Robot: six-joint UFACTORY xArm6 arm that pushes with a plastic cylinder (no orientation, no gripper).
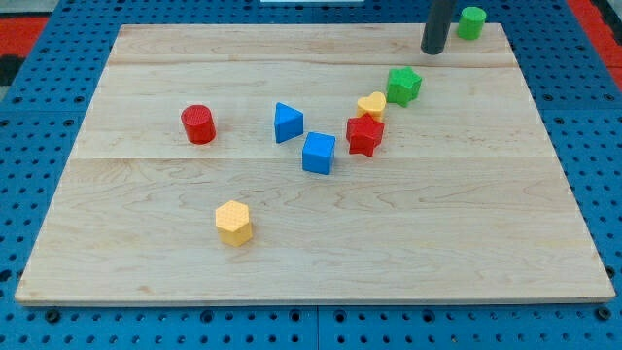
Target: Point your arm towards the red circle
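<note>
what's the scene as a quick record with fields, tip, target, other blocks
tip: my tip at the view's top right, beside the green cylinder
target: red circle at the view's left, far from the tip
cluster: green star, yellow heart, red star
middle: blue triangle, blue cube
bottom: yellow hexagon
surface: wooden board

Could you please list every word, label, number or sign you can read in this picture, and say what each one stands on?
None: no text, number or sign shows anywhere.
The wooden board, the red circle, the other coloured blocks and my tip all look unmarked.
The blue pegboard around the board shows only holes.
</note>
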